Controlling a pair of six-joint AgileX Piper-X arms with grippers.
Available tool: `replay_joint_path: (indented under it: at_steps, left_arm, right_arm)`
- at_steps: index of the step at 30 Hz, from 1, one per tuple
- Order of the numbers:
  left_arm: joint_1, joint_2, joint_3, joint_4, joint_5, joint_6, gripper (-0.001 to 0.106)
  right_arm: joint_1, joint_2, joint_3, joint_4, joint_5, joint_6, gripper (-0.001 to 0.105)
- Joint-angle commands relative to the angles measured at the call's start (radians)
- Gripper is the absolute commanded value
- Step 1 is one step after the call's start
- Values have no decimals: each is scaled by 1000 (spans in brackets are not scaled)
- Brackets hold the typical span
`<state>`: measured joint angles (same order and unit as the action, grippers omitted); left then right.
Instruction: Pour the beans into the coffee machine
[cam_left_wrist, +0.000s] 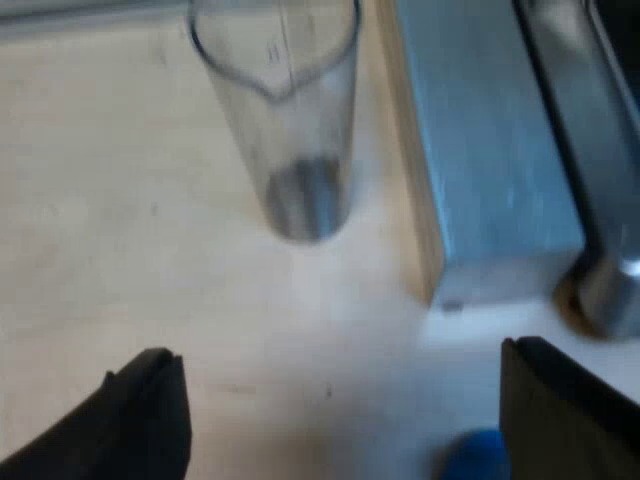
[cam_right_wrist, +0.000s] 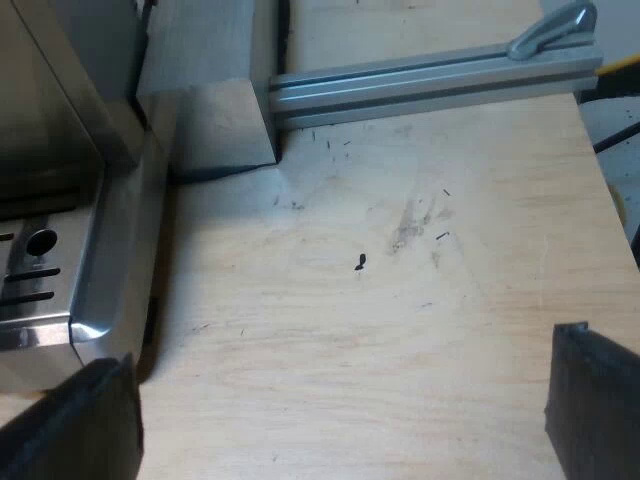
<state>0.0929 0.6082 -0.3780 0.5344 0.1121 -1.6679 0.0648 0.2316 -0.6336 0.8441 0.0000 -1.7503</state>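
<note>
Measuring glass (cam_left_wrist: 290, 120), upright on desk (cam_left_wrist: 120, 250); left tool (cam_left_wrist: 340, 355) open, short of it; right tool (cam_right_wrist: 342, 350) open, near espresso machine (cam_right_wrist: 60, 200)

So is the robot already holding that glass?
No: the measuring glass stands on the table, clear of the open left gripper.

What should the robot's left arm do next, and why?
Probably ease the left gripper forward until its open fingers flank the measuring glass. The glass stands upright on the table ahead of it, ungrasped, with a dark layer at its bottom, likely the beans.
</note>
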Motion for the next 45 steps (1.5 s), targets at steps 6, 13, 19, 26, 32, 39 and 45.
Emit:
replay_joint_path:
  at_steps: [6, 13, 19, 26, 32, 39, 45]
  left_arm:
    - [-3, 11, -3, -77, 4, -36, 74]
    - [-3, 109, -3, -69, 20, -86, 75]
    - [-3, 168, -3, -144, 32, -86, 75]
    - [-3, 201, -3, -279, 32, -86, 72]
    - [-3, 252, 15, -279, 59, -86, 72]
    - [-3, 302, 43, -345, 64, -72, 72]
    - [-3, 320, 43, -410, 57, -47, 72]
  right_arm:
    - [-1, -5, -10, -21, 0, -3, 82]
    - [-1, -5, -14, -34, 0, -3, 82]
    - [-1, -5, -18, -39, 0, -3, 82]
    - [-1, -5, -18, -39, 0, -3, 82]
    - [-1, -5, -18, -39, 0, -3, 82]
    - [-1, -5, -18, -39, 0, -3, 82]
    - [-1, -5, -18, -39, 0, -3, 82]
